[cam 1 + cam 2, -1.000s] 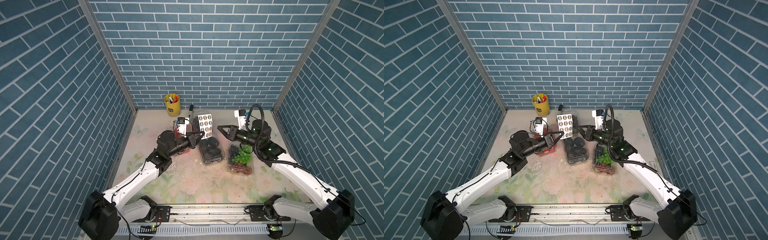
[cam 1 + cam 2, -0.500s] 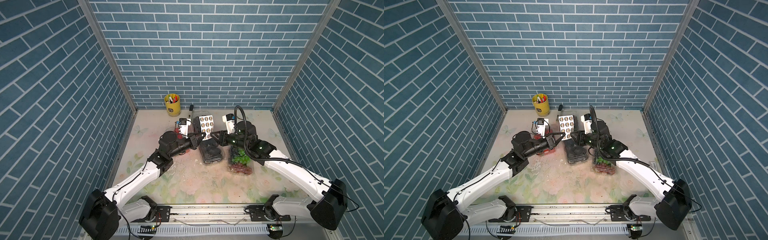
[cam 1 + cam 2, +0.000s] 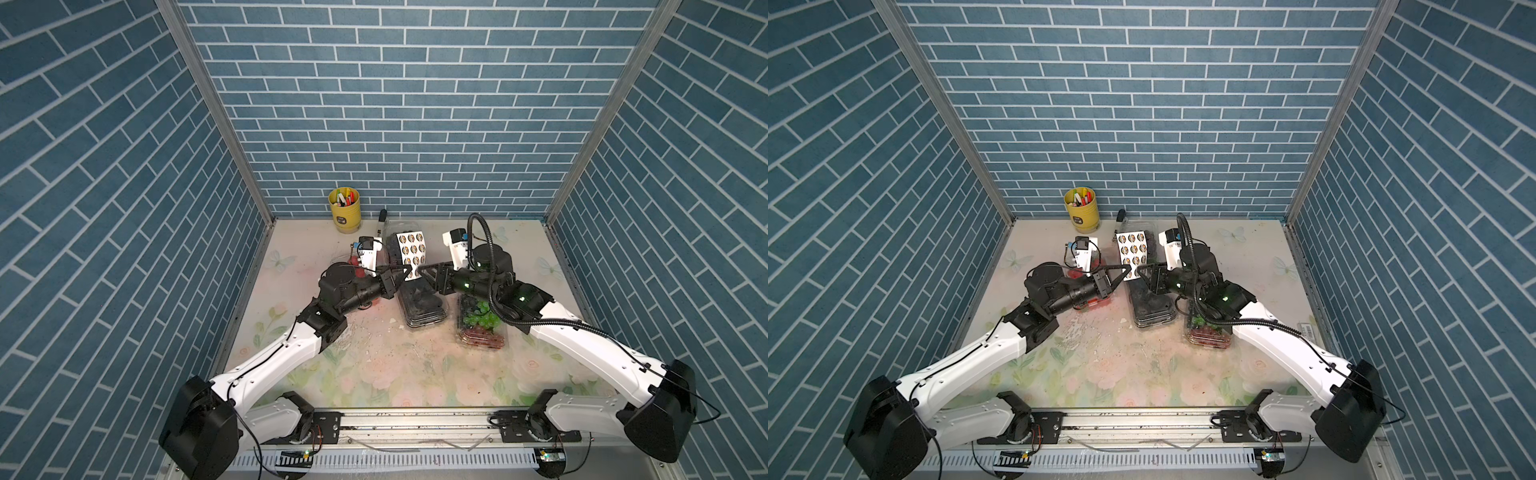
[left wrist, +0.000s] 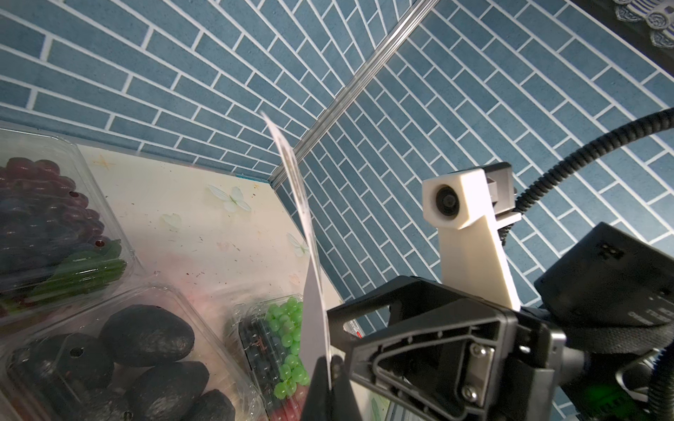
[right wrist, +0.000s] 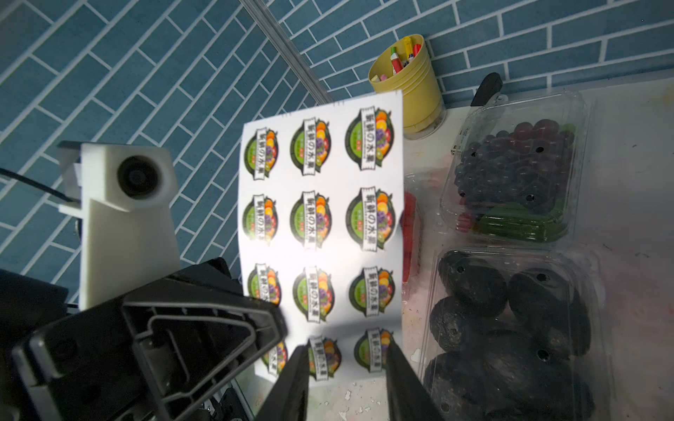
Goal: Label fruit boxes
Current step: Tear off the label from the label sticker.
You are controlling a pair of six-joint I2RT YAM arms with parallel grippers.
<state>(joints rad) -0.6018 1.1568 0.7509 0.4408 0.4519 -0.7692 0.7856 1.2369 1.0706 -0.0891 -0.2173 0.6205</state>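
Observation:
My left gripper [image 3: 404, 274] [image 4: 330, 364] is shut on the lower edge of a white sheet of round stickers [image 3: 411, 250] [image 5: 321, 218], holding it upright. My right gripper [image 3: 422, 272] [image 5: 343, 379] stands open, its fingers [image 5: 291, 382] on either side of the sheet's bottom row, nothing pinched. Below lies the box of black fruit [image 3: 424, 303] [image 5: 510, 328]. The mixed-grape box [image 3: 482, 324] [image 4: 284, 339] lies under my right arm. The dark purple grape box [image 5: 518, 164] [image 4: 43, 218] stands behind the sheet. The strawberry box [image 3: 1076, 273] is mostly hidden by my left arm.
A yellow pen cup [image 3: 345, 210] [image 5: 408, 80] stands at the back wall, with a black-capped marker [image 3: 381, 220] lying beside it. Blue brick walls close in the back and both sides. White crumbs litter the floral tabletop [image 3: 374, 353].
My right arm has swung left from above the mixed-grape box up to the sticker sheet, its jaws a little wider. The left gripper has held the sheet nearly still.

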